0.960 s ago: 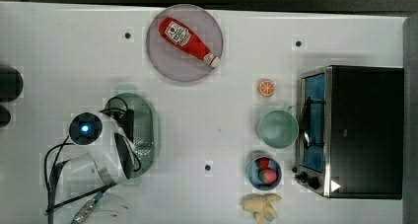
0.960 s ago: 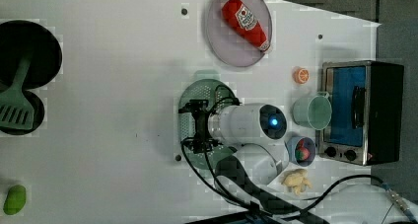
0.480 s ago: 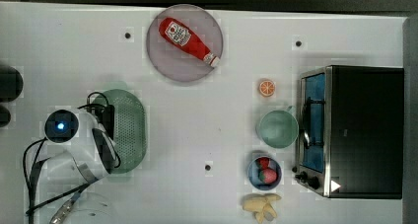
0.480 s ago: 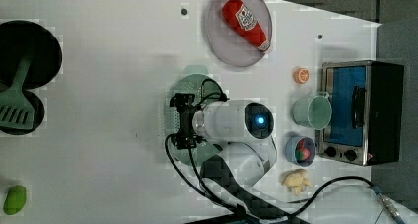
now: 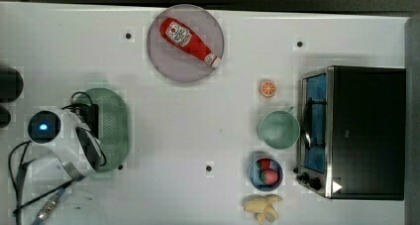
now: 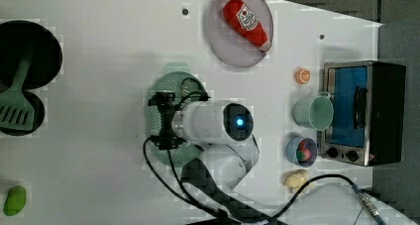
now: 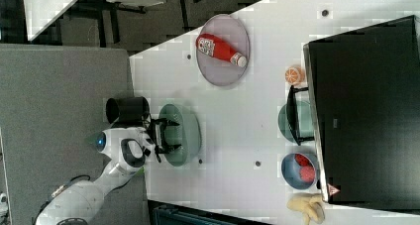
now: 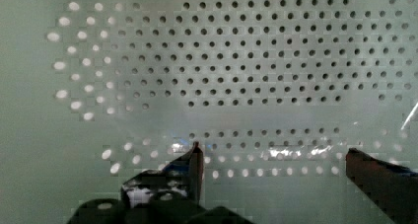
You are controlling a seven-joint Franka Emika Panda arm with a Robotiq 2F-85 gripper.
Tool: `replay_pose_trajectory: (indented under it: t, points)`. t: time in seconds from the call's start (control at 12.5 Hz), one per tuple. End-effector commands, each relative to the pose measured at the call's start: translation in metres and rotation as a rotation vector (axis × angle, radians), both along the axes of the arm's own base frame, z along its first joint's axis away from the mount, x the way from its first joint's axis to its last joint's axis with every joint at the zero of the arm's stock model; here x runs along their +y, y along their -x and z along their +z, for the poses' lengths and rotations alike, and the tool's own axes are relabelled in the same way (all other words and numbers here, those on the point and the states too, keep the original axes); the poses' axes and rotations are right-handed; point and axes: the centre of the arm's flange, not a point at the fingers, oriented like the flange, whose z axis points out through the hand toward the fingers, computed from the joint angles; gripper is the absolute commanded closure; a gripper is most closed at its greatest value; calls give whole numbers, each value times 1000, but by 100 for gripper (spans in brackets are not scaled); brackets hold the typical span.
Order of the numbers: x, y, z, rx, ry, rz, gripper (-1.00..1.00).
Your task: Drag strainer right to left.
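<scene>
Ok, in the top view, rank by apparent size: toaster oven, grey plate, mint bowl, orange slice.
1. toaster oven
2. grey plate
3. mint bowl
4. orange slice
All sit on the table, so nearness hardly skews this.

Pale mint plastic for the strainer (image 5: 115, 128), smooth with a soft sheen and a floor drilled through with rows of small round holes (image 8: 256, 61). Matt white for the table (image 5: 208, 116); glossy red plastic with a white cap for the ketchup bottle (image 5: 187, 40) on a dull grey plate (image 5: 161, 61) at 12 o'clock in the top view. At 3 o'clock in the top view, brushed metal framing, blue-tinted glass and a black casing for the toaster oven (image 5: 364, 132), beside a smooth mint bowl (image 5: 279, 130); glossy white shell for the robot arm (image 6: 208, 122).
</scene>
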Motion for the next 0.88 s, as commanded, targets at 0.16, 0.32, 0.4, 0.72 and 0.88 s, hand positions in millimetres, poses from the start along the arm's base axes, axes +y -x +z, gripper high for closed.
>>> replay_pose_trajectory:
  t: [0.16,0.32,0.4,0.72,0.88]
  points:
    - [22,2,13,-12,-13,-29,-100]
    - [28,3,14,-9,-20,-31,-100]
    - [27,1,15,-15,-22,-33,-100]
    - [0,-17,57,-9,23,24,-100]
    - [-28,-38,113,-30,36,167,-100]
